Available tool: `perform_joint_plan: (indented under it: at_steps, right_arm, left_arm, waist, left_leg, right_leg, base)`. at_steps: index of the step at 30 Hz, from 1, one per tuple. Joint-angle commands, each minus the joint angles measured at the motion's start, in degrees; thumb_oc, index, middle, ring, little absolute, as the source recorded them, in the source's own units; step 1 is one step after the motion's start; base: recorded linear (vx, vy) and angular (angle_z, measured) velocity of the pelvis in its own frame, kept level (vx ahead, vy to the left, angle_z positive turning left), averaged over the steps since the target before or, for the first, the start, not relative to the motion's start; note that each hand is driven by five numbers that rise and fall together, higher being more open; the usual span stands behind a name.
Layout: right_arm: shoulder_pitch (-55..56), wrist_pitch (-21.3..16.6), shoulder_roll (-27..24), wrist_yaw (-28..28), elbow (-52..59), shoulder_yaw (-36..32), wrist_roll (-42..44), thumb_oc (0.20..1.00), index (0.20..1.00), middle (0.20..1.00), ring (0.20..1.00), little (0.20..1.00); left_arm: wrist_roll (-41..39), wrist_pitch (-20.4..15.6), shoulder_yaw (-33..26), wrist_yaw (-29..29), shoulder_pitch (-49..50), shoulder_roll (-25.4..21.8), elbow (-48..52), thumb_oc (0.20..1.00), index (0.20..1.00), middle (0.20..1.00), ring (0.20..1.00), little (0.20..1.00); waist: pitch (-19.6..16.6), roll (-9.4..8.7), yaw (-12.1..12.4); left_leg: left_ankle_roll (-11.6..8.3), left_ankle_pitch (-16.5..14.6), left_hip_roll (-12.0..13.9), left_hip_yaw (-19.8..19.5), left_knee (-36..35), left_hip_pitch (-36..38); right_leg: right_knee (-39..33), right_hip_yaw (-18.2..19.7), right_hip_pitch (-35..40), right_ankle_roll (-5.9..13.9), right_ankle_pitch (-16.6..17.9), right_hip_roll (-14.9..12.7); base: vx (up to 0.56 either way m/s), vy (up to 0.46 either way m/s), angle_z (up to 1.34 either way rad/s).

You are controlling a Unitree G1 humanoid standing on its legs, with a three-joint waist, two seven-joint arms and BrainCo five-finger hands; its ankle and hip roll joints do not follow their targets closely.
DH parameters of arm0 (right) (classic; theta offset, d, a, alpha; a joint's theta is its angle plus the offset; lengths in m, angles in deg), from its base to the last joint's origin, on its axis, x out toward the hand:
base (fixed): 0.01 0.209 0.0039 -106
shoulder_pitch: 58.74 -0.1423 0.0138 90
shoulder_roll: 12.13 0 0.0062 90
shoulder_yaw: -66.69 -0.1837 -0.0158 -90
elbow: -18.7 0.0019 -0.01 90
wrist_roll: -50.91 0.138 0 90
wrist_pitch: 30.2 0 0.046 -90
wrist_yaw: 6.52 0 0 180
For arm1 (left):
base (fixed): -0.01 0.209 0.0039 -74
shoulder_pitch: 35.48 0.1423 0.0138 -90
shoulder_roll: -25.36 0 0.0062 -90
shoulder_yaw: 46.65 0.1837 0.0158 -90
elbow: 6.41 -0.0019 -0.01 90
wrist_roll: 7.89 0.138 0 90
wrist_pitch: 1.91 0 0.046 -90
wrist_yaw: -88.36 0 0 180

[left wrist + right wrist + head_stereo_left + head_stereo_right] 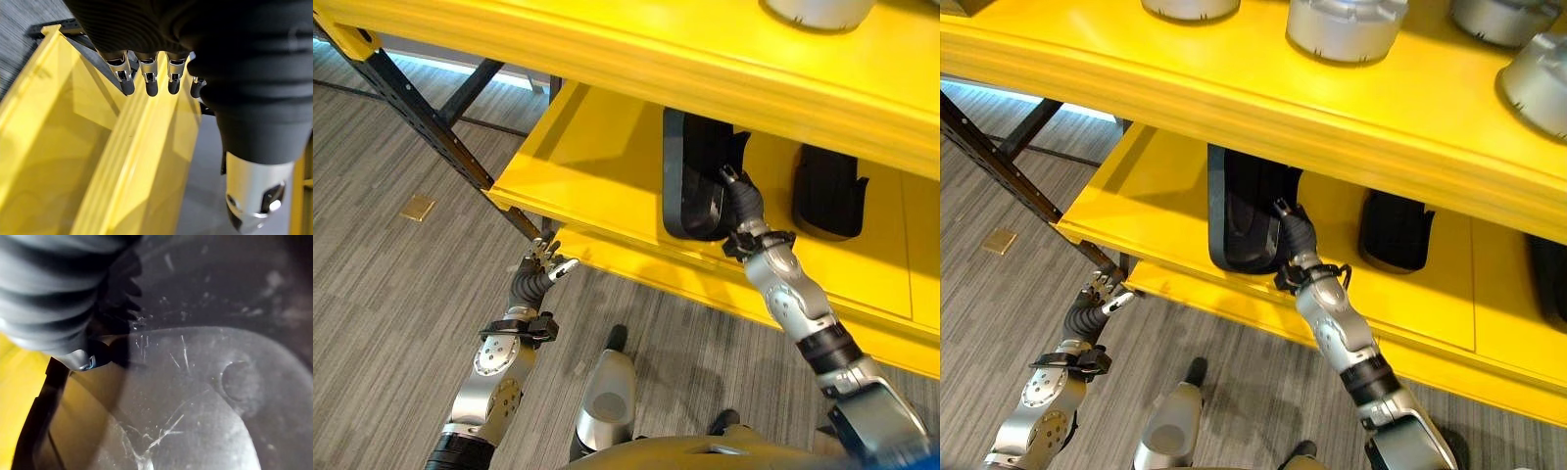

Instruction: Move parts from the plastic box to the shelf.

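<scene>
My right hand reaches into the lower tier of the yellow shelf, and it lies against the near right edge of a black plastic part standing there. That part is tall and narrow with a rounded near end; in the head views its long axis runs from about 6 o'clock to 12 o'clock, going from the shelf's front lip toward the back. It sits on the lower board, under the upper tier. My hand meets it at roughly 4 o'clock of its outline. In the right wrist view the part's scratched dark surface lies close up past the ribbed cover, and I see one dark fingertip against it; whether my fingers are curled round the part or just resting on it I cannot tell.

A second black part of the same kind stands at 3 o'clock from the first, well apart from my hand, pointing the same way. Silver-grey round metal parts sit on the upper tier.

My left hand hangs near the front left corner of the lower board, beside the dark perforated shelf post; its fingers are straight and relaxed, holding nothing. A small brass plate lies in the grey floor at 9 o'clock.
</scene>
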Motion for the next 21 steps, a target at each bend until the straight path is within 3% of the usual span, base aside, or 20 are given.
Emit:
perform_joint_plan:
  at_steps: [1, 9, 15, 21]
  right_arm:
    - [-12.0, -7.1, -1.5, 4.9, -0.5, -4.1, -0.2, 0.2, 0.2, 0.2, 0.2, 0.2]
    - [-27.2, -8.3, -5.9, 12.6, -9.9, -8.0, -3.9, 0.2, 0.2, 0.2, 0.2, 0.2]
    - [-34.7, -8.4, -8.5, 15.1, -18.2, -8.0, -5.0, 0.2, 0.2, 0.2, 0.2, 0.2]
    - [-41.1, -8.1, -10.3, 16.5, -27.6, -7.0, -5.3, 0.2, 0.2, 0.2, 0.2, 0.2]
  left_arm:
    - [-2.3, -4.4, 0.1, -0.8, -1.2, -3.4, 5.6, 1.0, 1.0, 1.0, 1.0, 1.0]
    - [-3.8, -5.9, 4.8, -1.1, -3.5, -4.1, 7.4, 1.0, 1.0, 1.0, 1.0, 1.0]
    - [-3.6, -6.6, 7.4, -1.8, -5.0, -4.0, 8.1, 1.0, 1.0, 1.0, 1.0, 1.0]
    - [-3.5, -7.4, 9.0, -2.6, -7.0, -4.9, 7.9, 1.0, 1.0, 1.0, 1.0, 1.0]
  waist:
    - [1.7, 1.31, 0.5]
    - [5.6, 4.22, -0.3]
    - [7.5, 4.99, -1.0]
    - [8.6, 4.89, -1.7]
  left_leg:
    - [0.73, -5.1, 1.0, 3.0, 3.7, -1.0]
    - [1.31, -6.5, 0.7, 3.5, 10.7, -8.8]
    - [2.29, -9.8, 0.8, 4.3, 17.7, -13.7]
    - [2.89, -11.1, 0.6, 4.0, 20.6, -17.0]
  right_leg:
    - [8.5, 2.1, -5.3, -2.21, -4.2, -1.7]
    - [17.1, 5.0, -14.8, -2.47, -6.5, -3.6]
    - [24.2, 8.1, -21.9, -2.78, -8.4, -4.5]
    - [26.9, 8.7, -25.2, -2.99, -9.5, -4.5]
  base:
    - [-0.09, 0.043, -0.07]
    - [-0.08, 0.034, -0.03]
    - [-0.04, 0.044, -0.16]
    - [0.0, 0.002, -0.01]
